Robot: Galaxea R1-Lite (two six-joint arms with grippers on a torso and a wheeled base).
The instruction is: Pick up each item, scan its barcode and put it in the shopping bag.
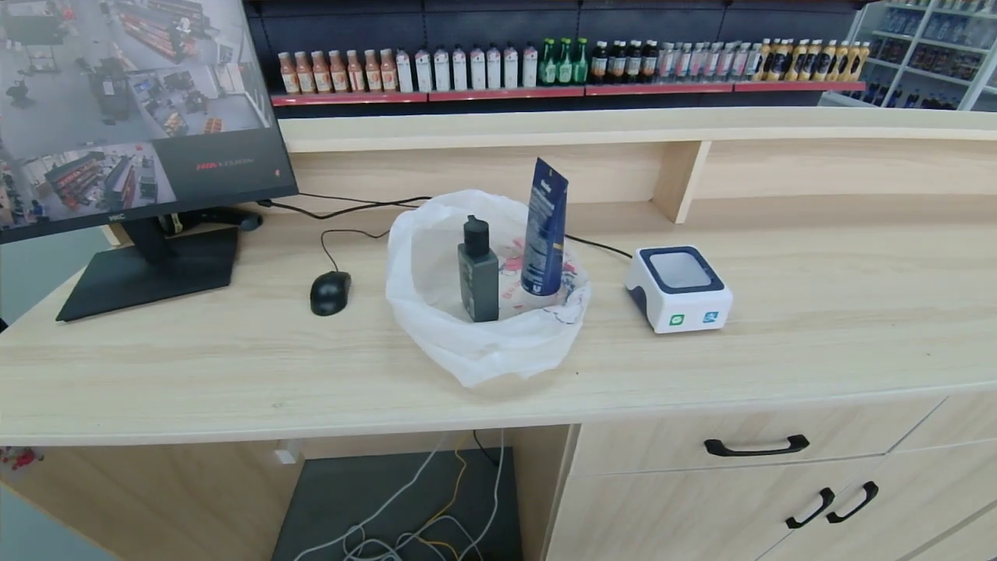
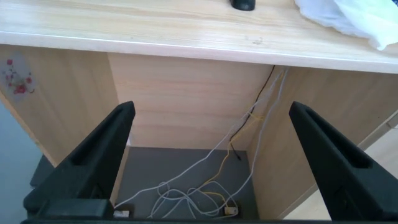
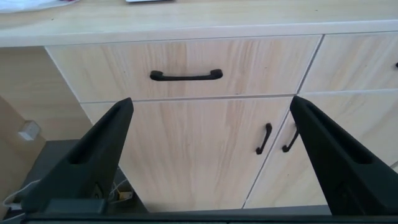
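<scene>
Shopping bag [image 1: 475,343] holds bottle [image 1: 478,273] and tall tube [image 1: 544,234] upright; a nudge could topple the tube. Left gripper [image 2: 211,107], right gripper [image 3: 211,102]: released, empty

Soft, even light falls from above onto the wooden counter [image 1: 779,351], so the mouse [image 1: 329,293], the barcode scanner [image 1: 678,290] and the white shopping bag [image 1: 483,351] cast only faint, short shadows. The bag's plastic is the brightest patch, and the monitor [image 1: 117,101] glows with its own light. The recess [image 2: 186,168] under the counter lies in shade. The counter's front edge bows in the head view, bent by the wide lens. The left gripper [image 2: 211,106] and right gripper [image 3: 211,99] show as dark shapes against lit wood.
</scene>
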